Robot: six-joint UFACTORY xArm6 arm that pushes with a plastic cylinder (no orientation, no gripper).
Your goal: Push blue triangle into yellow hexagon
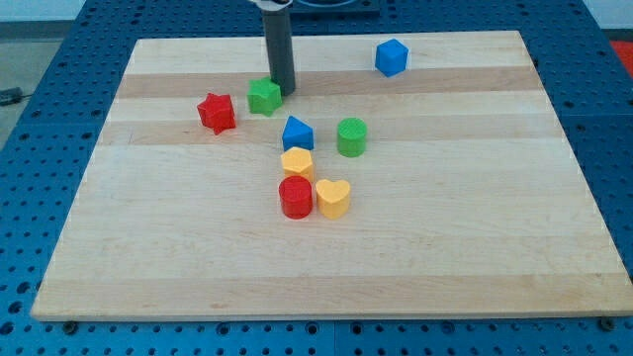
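Blue triangle (297,133) sits mid-frame, seemingly already touching the yellow hexagon (297,162) below it, while my tip (284,89), a bare rod with no pincer, stands upper-centre beside the green block (264,96), seemingly needing a short downward push.

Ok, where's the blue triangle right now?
The blue triangle sits near the board's middle, touching the yellow hexagon just below it, left of the green cylinder.

The dark rod stands upright, entering from the view's top, my tip (284,90) resting low at its end.
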